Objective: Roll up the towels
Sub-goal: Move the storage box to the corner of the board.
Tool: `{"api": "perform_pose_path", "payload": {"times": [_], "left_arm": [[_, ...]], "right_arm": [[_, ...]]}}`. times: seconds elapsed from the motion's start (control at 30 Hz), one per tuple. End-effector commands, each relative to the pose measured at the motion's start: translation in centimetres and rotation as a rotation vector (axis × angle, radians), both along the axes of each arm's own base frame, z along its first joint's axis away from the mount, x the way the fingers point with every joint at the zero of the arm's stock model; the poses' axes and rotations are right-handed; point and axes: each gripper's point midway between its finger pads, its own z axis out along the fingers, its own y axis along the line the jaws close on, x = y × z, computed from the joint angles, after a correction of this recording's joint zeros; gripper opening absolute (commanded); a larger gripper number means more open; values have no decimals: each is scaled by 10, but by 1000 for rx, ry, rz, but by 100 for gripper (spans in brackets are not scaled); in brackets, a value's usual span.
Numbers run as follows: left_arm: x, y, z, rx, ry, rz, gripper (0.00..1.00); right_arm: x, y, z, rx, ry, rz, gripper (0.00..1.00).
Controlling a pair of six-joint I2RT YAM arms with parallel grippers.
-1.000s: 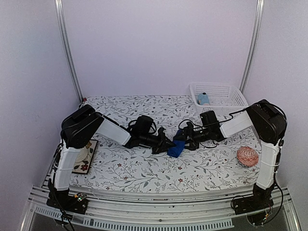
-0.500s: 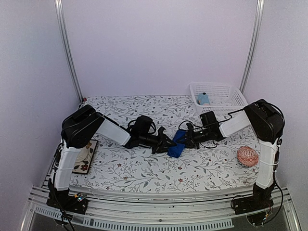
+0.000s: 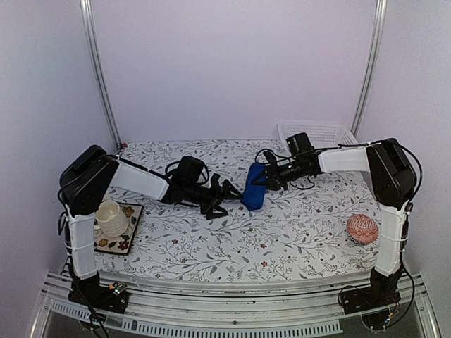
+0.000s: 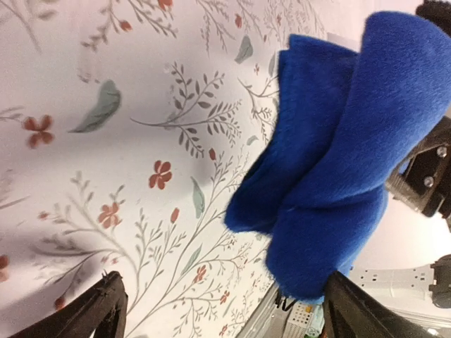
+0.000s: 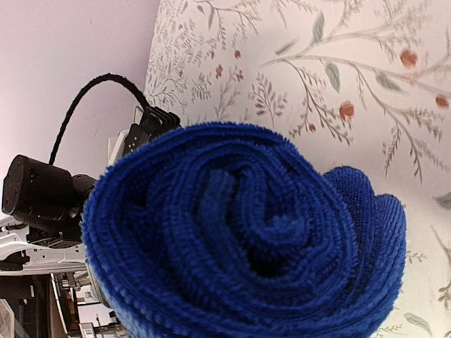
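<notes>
The royal-blue towel [image 3: 254,186] is rolled into a short cylinder, and my right gripper [image 3: 263,181] is shut on its right end at mid-table. In the right wrist view the towel [image 5: 246,232] shows its spiral end and hides my fingers. My left gripper [image 3: 220,198] stands open just left of the roll and apart from it. In the left wrist view the towel [image 4: 338,162] hangs above the flowered cloth, and the left gripper [image 4: 229,310] has its fingertips [image 4: 106,306] spread wide below the roll.
A white basket [image 3: 335,132] stands at the back right, partly behind my right arm. A pink-red patterned ball [image 3: 362,229] lies at the right edge. A cup [image 3: 109,217] sits on a coaster [image 3: 128,236] at the left edge.
The left gripper opened, let go of the towel and drew back to the left. The right gripper closed on the roll and carried it toward the back of the table.
</notes>
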Motion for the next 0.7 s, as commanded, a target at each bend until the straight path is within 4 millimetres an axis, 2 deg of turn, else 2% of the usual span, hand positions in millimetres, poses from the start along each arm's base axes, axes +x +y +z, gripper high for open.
{"api": "perform_pose_path", "payload": {"times": [0.0, 0.07, 0.23, 0.37, 0.5, 0.63, 0.67], "left_arm": [[8, 48, 0, 160, -25, 47, 97], [15, 55, 22, 167, -81, 49, 97], [23, 70, 37, 220, -118, 28, 97], [28, 89, 48, 255, -159, 38, 97], [31, 108, 60, 304, -206, 45, 97], [30, 122, 63, 353, -238, 44, 97], [29, 124, 63, 357, -240, 42, 97]], "right_arm": [[26, -21, 43, -3, -121, 45, 2], [40, -27, 63, -6, -175, 49, 2], [74, -47, 108, -58, -305, 66, 2], [117, -88, 131, -100, -387, -14, 3], [159, -137, 116, -213, -400, -110, 3], [188, -177, 90, -309, -434, -170, 3], [193, -183, 92, -307, -447, -185, 2]]}}
